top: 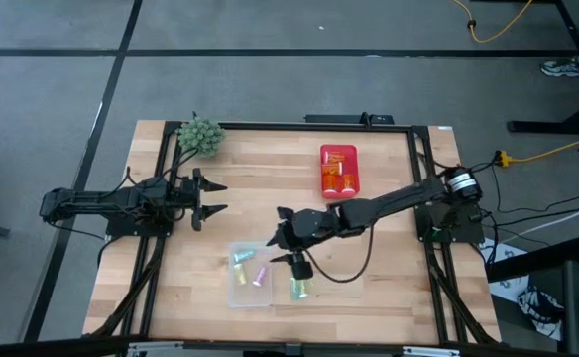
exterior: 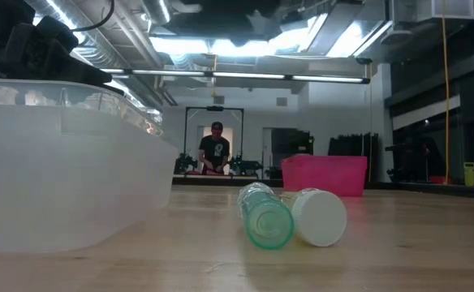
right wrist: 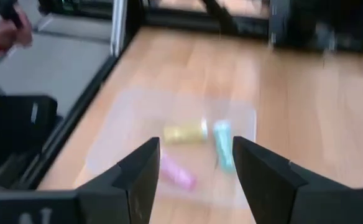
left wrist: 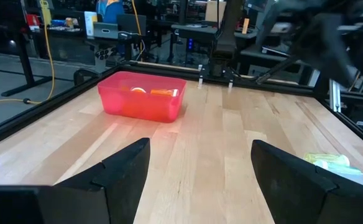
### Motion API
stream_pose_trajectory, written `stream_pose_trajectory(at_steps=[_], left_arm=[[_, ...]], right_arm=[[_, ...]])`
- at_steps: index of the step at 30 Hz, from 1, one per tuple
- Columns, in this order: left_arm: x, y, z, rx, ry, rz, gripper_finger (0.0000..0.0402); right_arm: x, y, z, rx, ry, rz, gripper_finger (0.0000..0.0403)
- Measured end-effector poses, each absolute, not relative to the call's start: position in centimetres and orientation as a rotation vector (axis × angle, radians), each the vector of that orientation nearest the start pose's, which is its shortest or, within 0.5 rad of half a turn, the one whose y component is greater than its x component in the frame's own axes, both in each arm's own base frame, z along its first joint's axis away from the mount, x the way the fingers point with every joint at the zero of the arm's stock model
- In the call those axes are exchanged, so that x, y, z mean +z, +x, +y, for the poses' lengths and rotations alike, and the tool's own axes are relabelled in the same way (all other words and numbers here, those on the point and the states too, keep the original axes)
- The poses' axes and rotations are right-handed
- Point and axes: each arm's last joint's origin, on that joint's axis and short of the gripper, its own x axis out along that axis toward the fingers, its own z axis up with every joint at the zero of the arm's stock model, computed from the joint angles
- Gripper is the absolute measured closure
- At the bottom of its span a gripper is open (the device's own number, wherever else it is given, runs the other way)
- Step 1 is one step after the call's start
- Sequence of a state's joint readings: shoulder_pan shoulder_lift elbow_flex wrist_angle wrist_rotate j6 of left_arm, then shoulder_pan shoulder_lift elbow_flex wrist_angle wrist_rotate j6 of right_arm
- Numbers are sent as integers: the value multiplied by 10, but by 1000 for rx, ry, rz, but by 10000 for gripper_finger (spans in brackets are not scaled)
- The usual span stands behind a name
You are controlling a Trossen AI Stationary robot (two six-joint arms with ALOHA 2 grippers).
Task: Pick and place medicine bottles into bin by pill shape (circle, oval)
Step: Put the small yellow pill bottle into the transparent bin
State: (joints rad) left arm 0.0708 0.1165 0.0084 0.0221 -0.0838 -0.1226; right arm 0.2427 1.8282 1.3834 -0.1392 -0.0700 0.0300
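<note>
The right gripper (top: 288,241) hangs with fingers spread and empty above the clear plastic bin (top: 236,293), presumably sorting pastel bottles there, while the left gripper (top: 213,197) waits wide open, holding nothing, over the bench (top: 389,297).

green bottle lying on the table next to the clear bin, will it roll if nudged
Probably. The green bottle lies on its side on the bare wooden table, so a sideways nudge should roll it. A white-capped bottle beside it may block one direction. It looks like light, smooth plastic, possibly slippery.

Two dark jointed arms, black cables trailing, each end effector with wedge-shaped black fingers (left wrist: 122,174).
</note>
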Motion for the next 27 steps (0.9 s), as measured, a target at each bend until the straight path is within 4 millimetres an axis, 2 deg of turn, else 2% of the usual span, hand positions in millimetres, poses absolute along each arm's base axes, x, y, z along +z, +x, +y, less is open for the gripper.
stream_pose_trajectory(at_steps=[10,17,22,27], left_arm=[[159,104,10,160,-122,77,129],[159,104,10,159,-122,77,129],[159,104,10,159,-123,76,129],[159,104,10,159,-127,76,129]], right_arm=[[234,377,115,304,-26,898,198],[230,371,128,338,-56,934,198],[203,364,133,384,-66,1009,198],[190,358,133,499,-78,1035,198]])
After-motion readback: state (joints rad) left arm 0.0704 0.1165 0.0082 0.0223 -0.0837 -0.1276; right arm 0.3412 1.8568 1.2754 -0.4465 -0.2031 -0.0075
